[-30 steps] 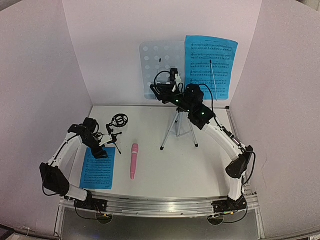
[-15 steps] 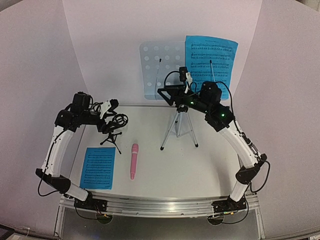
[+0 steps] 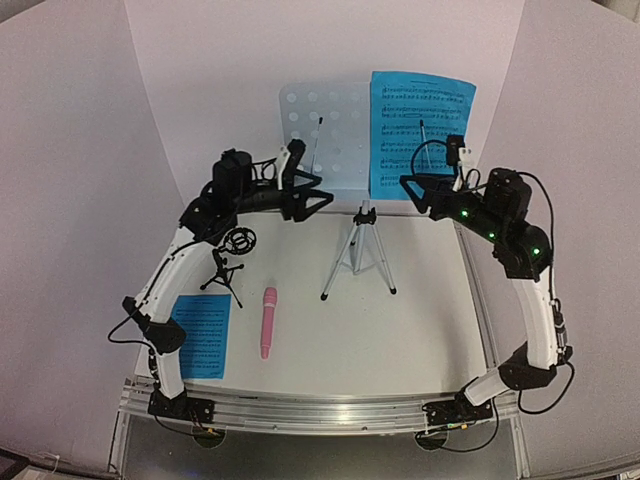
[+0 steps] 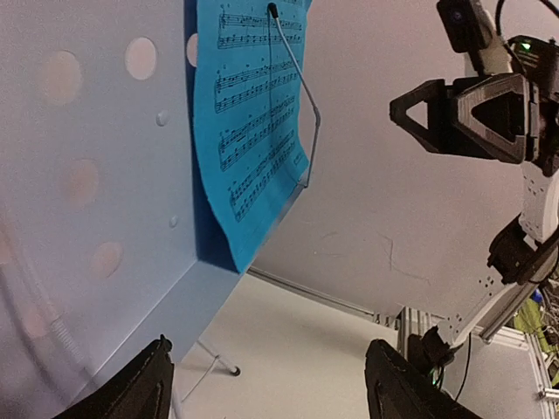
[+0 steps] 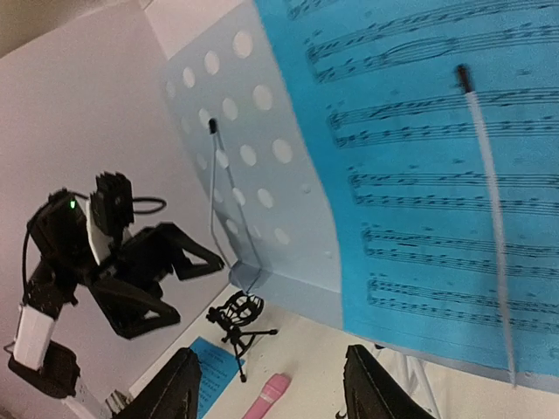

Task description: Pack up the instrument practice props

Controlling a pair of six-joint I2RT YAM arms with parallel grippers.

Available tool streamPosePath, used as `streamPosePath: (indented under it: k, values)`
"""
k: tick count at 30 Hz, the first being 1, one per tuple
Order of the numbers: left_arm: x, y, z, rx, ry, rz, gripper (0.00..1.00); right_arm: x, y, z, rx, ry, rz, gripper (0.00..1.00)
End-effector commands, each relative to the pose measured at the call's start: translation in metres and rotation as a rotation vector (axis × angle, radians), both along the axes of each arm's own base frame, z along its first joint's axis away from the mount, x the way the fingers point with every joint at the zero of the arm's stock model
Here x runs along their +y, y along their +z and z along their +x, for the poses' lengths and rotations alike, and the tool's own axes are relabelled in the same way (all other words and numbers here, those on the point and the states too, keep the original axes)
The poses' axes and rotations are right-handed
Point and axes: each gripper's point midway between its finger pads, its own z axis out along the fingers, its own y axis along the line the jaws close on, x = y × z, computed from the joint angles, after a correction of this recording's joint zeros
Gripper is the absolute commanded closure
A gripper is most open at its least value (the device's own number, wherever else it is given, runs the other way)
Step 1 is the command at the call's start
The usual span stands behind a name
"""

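Open grippers beside the music stand

The left gripper (image 3: 318, 190) and right gripper (image 3: 410, 193) hold nothing, jaws apart, on either side of the one pale-blue music stand (image 3: 325, 140) by the far white wall (image 3: 220, 90). Two blue sheets (image 3: 420, 135) show music notes: one on the stand, one on the white table (image 3: 420, 330), near one pink microphone (image 3: 268, 322) and one black mic stand (image 3: 232, 260).

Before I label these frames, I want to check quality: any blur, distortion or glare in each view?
Top external: evenly lit, sharp, but the wide lens bows the table edges and walls. Left wrist: the close music stand panel is soft, its holes hazy. Right wrist: staves on the blue sheet look slightly smeared. No strong glare in any view.
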Motion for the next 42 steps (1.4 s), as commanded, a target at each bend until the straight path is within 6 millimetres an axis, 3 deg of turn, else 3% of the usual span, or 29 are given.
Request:
streamPosePath:
  k: [1,6,10,15,22,26,32,39,42]
  values:
    - [-0.036,0.038,0.005,0.009,0.058,-0.189,0.24,-0.051,0.002,0.017,0.003,-0.277,-0.009,0.46]
    - [-0.065,0.041,0.02,0.017,0.155,-0.285,0.24,-0.068,0.002,0.038,-0.019,-0.418,-0.042,0.47]
    - [-0.084,0.026,0.037,0.017,0.253,-0.31,0.23,-0.07,0.004,0.048,-0.042,-0.456,-0.044,0.49]
    - [-0.09,0.007,0.055,0.034,0.347,-0.298,0.26,-0.065,0.003,0.051,-0.054,-0.44,-0.046,0.5]
    - [-0.113,-0.021,0.054,0.078,0.295,-0.274,0.36,-0.066,-0.003,0.055,-0.072,-0.455,-0.043,0.53]
    - [-0.124,-0.028,0.049,0.09,0.264,-0.278,0.41,-0.06,-0.005,0.06,-0.075,-0.44,-0.036,0.54]
    - [-0.127,-0.044,0.052,0.131,0.276,-0.243,0.45,-0.056,-0.009,0.065,-0.078,-0.435,-0.044,0.55]
    - [-0.127,-0.043,0.05,0.11,0.266,-0.242,0.5,-0.056,-0.019,0.069,-0.062,-0.435,-0.047,0.56]
    - [-0.129,-0.042,0.049,0.099,0.255,-0.249,0.61,-0.055,-0.022,0.071,-0.056,-0.431,-0.044,0.57]
